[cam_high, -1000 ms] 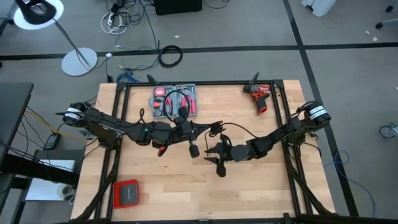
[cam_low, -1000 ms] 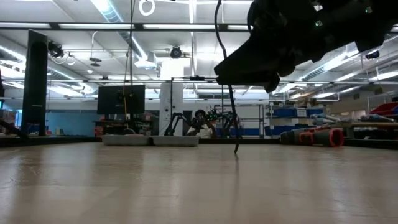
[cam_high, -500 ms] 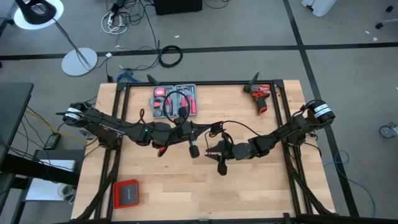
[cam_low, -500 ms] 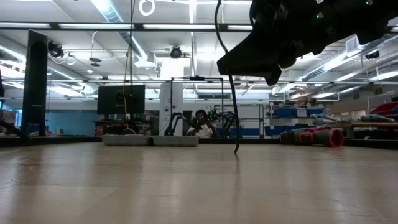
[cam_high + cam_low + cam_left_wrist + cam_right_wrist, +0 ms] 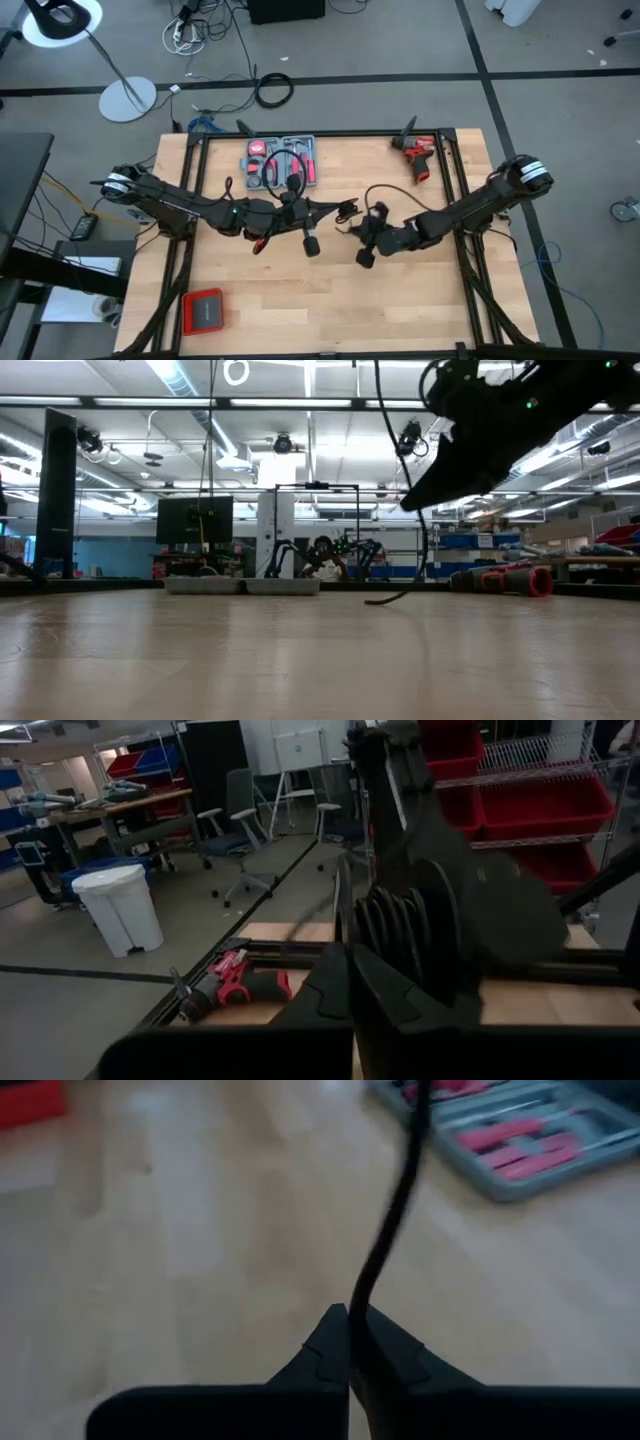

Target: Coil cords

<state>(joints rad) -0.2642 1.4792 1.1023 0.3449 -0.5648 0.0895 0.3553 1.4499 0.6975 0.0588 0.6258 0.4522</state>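
The cord (image 5: 372,190) is a thin black cable that arcs above the wooden table between my two grippers. My left gripper (image 5: 343,210) is at the table's middle, level and shut on the cord. Several turns of the cord (image 5: 400,935) stand bunched just ahead of its fingers. My right gripper (image 5: 358,235) is a little right of it, slanting down and shut on the cord (image 5: 395,1200). In the low view the cord (image 5: 424,550) hangs from the right gripper (image 5: 410,505), and its lower end (image 5: 385,600) lies on the table. My left gripper pinches a thin strand of the cord (image 5: 341,910) between its two shut fingers, which point level toward the table's right. The strand rises from the fingertips, and the bunched turns sit beside it, clear of the table. My right gripper pinches one strand of the cord (image 5: 356,1305) between its two fingertips. It comes slanting down from the table's right, and the cord runs on ahead of the tips. Below the hold the cord hangs slack, with its end on the table.
A grey tool case (image 5: 282,162) with red-handled tools lies at the far edge behind the left gripper. A red drill (image 5: 418,155) lies at the far right and a red box (image 5: 203,312) at the near left. Black frame rails (image 5: 465,250) run along the table's sides.
My right gripper was open and has shut on the cord. It has gone toward the table's right edge, and has tipped nearer to level. The hanging part of the cord has swung right with it, and its lower end now lies flatter along the table.
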